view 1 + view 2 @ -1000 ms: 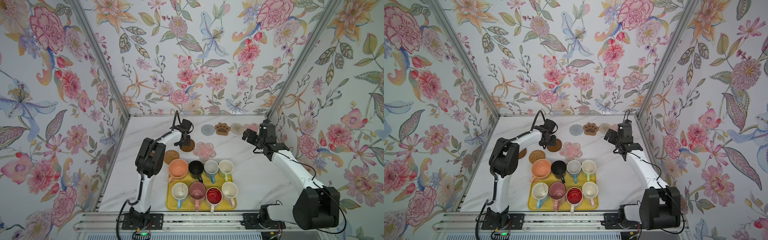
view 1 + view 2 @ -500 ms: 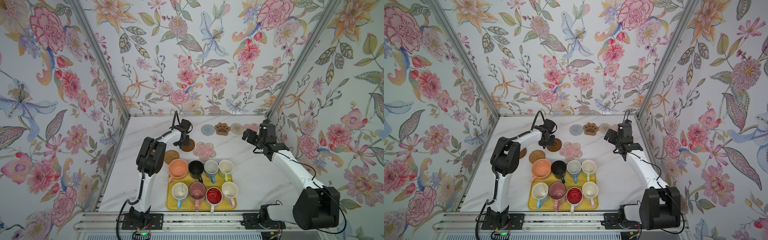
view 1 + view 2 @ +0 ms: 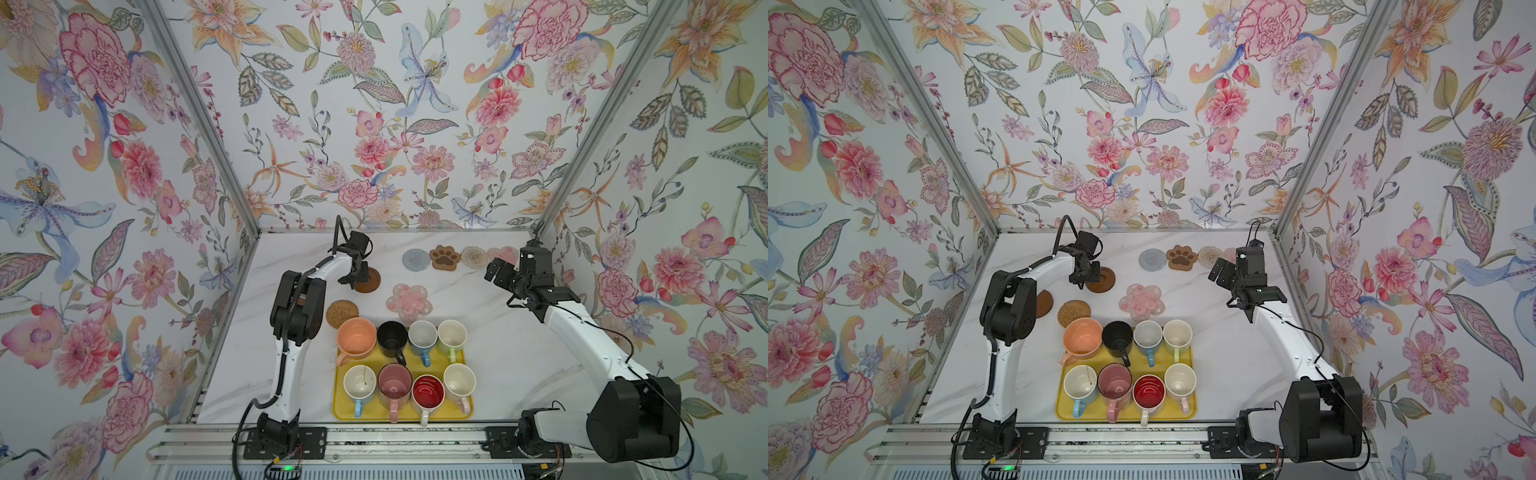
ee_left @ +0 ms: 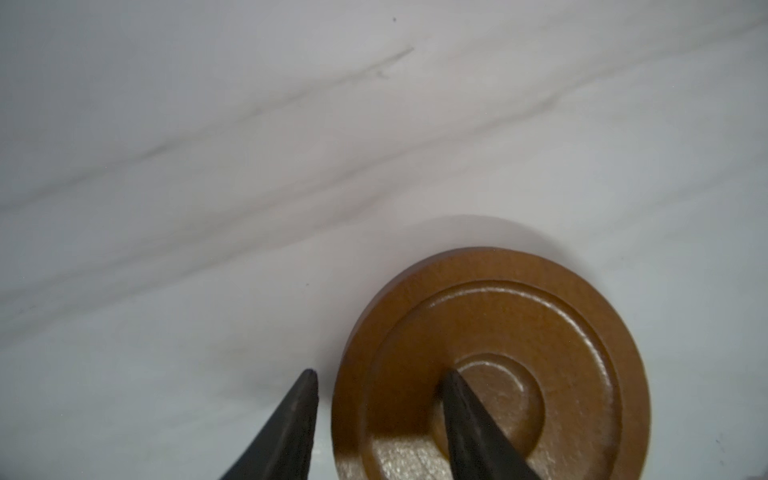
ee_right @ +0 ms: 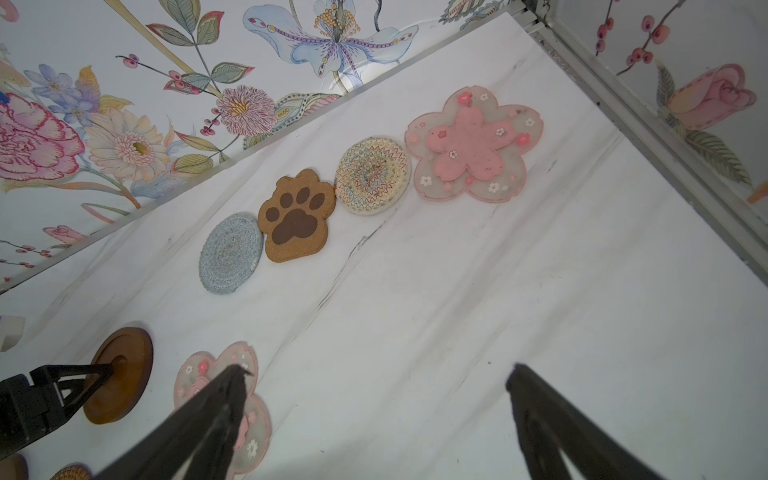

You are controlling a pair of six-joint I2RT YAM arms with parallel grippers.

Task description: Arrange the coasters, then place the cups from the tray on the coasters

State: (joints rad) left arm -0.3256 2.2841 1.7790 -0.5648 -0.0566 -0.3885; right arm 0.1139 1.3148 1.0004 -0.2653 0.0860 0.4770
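We find the left fingers (image 4: pixel 291 424) part-open astride the rim of the dark brown disc (image 4: pixel 582 332), which lies flat on the worktop (image 4: pixel 374 145) beyond the tray (image 3: pixel 374 413). The right fingers (image 5: pixel 208 415) stand wide apart, empty, above open worktop.

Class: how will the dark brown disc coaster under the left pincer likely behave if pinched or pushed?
The dark brown disc looks rigid and wood-like, so it is probably stiff. Its glossy face may be slippery. Lying flat, it would likely slide when pushed, not roll. The left pincer straddles its rim.

A white marble-patterned tabletop (image 3: pixel 519 353) sits enclosed by floral-papered walls (image 3: pixel 374 104) joined at metal corner posts (image 3: pixel 198 116).
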